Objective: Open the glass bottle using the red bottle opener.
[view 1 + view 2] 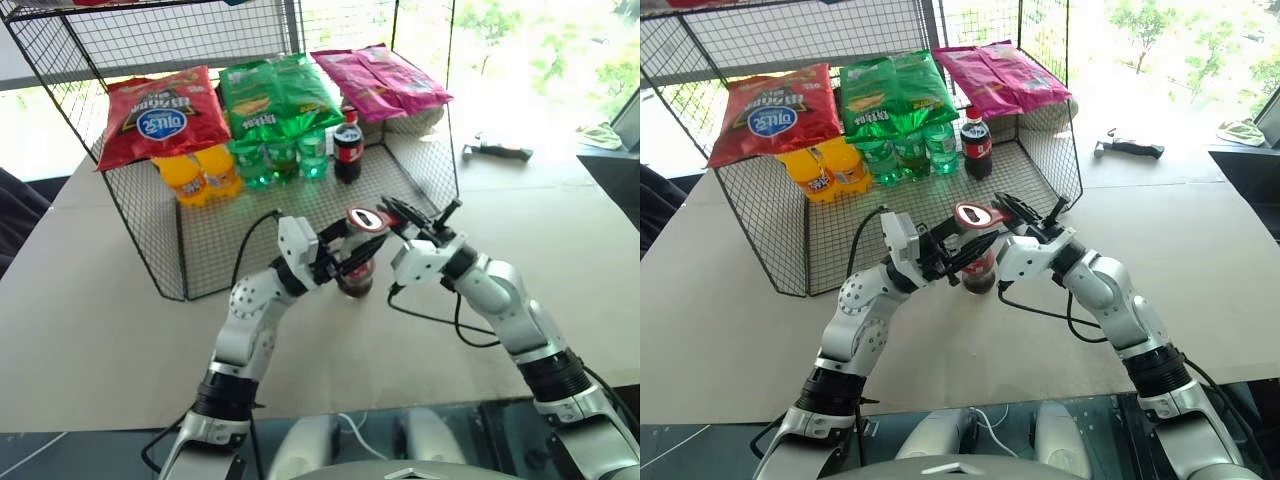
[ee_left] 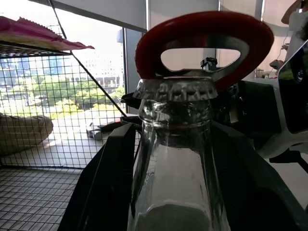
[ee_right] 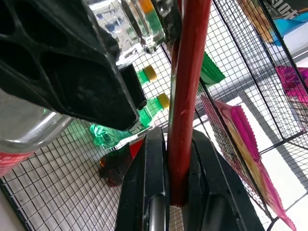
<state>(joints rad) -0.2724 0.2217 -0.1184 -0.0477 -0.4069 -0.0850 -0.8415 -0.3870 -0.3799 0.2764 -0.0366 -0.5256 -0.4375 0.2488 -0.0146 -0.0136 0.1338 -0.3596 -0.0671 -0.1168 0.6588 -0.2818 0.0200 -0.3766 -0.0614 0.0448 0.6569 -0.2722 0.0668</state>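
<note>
Near frame centre, clamped at the neck between left gripper [image 1: 335,262] fingers: smooth, breakable glass bottle [image 1: 357,277], its cap under the stiff red bottle opener [image 1: 368,219], handle pinched by right gripper [image 1: 400,222] fingers.

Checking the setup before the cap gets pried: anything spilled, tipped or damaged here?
Nothing stands out. The glass bottle stands upright in the left hand, cap on, and the red bottle opener in the right hand sits over the cap. No spill shows on the table.
</note>
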